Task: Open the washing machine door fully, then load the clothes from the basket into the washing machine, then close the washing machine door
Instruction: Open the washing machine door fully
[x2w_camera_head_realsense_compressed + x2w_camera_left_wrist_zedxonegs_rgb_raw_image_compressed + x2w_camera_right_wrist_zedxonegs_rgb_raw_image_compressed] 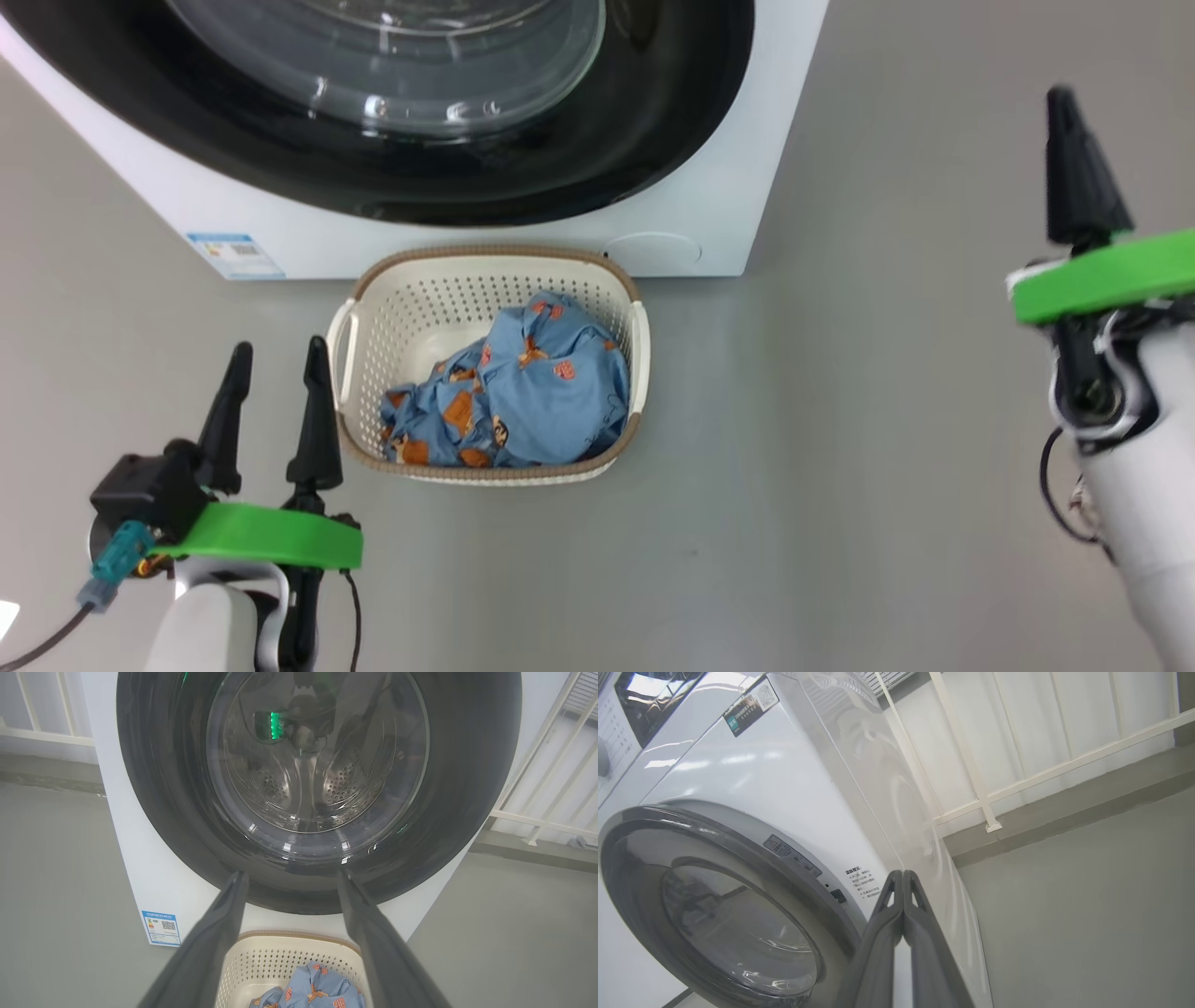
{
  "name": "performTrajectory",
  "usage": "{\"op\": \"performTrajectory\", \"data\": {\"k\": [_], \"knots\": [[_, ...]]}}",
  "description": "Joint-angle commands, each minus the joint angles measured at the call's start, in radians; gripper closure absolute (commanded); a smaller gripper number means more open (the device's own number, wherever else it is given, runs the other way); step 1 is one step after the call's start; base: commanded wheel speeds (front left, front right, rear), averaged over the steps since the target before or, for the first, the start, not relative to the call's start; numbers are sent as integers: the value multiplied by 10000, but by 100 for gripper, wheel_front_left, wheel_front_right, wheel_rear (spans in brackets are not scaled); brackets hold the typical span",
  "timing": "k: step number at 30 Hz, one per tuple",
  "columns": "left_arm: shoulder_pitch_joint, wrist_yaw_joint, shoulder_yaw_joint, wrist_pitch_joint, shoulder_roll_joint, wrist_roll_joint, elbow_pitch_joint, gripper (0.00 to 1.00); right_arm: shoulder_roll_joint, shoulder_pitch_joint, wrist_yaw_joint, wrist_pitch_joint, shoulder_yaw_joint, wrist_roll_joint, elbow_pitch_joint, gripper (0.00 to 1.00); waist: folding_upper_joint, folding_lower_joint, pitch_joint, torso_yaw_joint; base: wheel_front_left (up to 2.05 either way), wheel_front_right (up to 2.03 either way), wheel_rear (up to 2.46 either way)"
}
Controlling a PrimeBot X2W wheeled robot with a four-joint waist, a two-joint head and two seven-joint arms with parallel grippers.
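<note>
Pincers first: the left gripper (pixel 280 345), long dark fingers above a green band, stands released and empty, just left of the small cream-white perforated plastic basket (pixel 420 299) with its brown woven-look rim. The right gripper (pixel 1060 98) stands well off to the right, fingers clenched together on nothing. Crumpled light-blue clothes (pixel 541 392) with orange-brown bear prints lie in the basket, which sits on the grey floor (pixel 840 420) close against the large white washing machine (pixel 766 140). Beyond, the big round glossy black washing machine door (pixel 653 131) with its clear glass window stands slightly ajar, out from the front. A small blue label (pixel 233 255) marks a lower front corner.
</note>
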Motion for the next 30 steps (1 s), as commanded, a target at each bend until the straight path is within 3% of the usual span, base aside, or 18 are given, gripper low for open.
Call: {"op": "performTrajectory", "data": {"k": [1,7,16,30], "knots": [[-308,6,269,-90,215,27,-311,0,-118,-252,46,56,214,286,-188,100,0,-1,267,212,0,0,0],[-558,6,243,-90,229,13,-488,0,-647,-1082,46,1037,601,2232,-237,100,0,-1,710,534,0,0,0],[-829,6,50,-90,140,-71,-864,0,-877,-2357,46,3219,305,5699,-198,100,0,-1,1248,902,0,0,0],[-1055,6,-77,-90,41,-183,-1000,0,-978,-4731,46,5896,237,7559,1361,100,0,-1,2048,1473,0,0,0]]}}
